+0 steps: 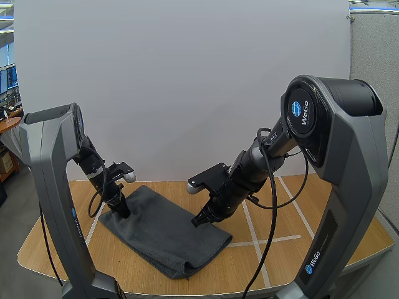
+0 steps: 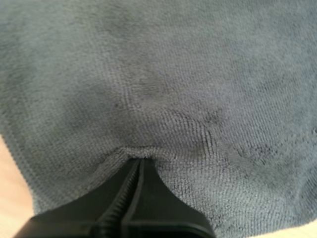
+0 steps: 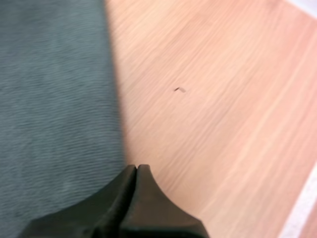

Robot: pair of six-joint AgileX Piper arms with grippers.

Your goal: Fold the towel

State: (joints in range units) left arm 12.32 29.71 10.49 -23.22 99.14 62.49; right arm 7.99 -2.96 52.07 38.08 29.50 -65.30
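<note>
Your left gripper [image 2: 140, 159], closed empty, pressed on the dark grey terry towel [image 2: 158, 74]; right gripper [image 3: 136, 167], closed empty, sat at its edge over light wooden table [image 3: 223, 124].

The dark grey towel [image 1: 163, 233] lies folded flat, diagonally across the wooden table [image 1: 124, 261].

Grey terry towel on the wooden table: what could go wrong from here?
1. The left gripper seems shut empty against a small pucker of the grey terry towel; lifting could let it slip out.
2. The right gripper is shut at the towel's edge, beside bare wooden table, holding nothing; a one-sided push might skew the fold.
</note>
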